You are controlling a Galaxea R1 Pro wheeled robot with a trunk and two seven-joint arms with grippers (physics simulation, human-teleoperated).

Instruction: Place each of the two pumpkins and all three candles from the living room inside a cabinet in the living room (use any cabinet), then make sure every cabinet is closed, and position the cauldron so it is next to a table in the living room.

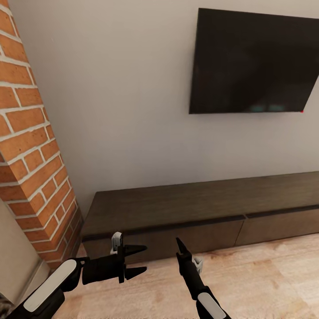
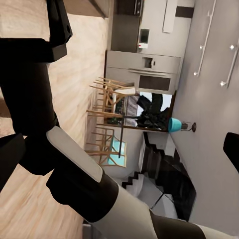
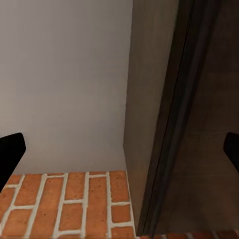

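Note:
The cabinet (image 1: 199, 199) is a long, low, dark-brown unit against the grey wall, and the flat fronts (image 1: 177, 239) in view sit flush. My left gripper (image 1: 139, 260) hovers open just in front of its left end, fingers pointing sideways along the front. My right gripper (image 1: 179, 244) is beside it, pointing at the front panel, with nothing between its fingers. In the right wrist view the open right gripper (image 3: 121, 149) faces the cabinet's front edge near its left end. The pumpkins, candles and cauldron are out of view.
A red brick column (image 1: 31, 155) stands close at the cabinet's left end. A black TV (image 1: 252, 62) hangs above. Wood floor (image 1: 266, 274) stretches to the right. The left wrist view looks past my right forearm (image 2: 74, 169) to wooden chairs (image 2: 107, 99) and a kitchen.

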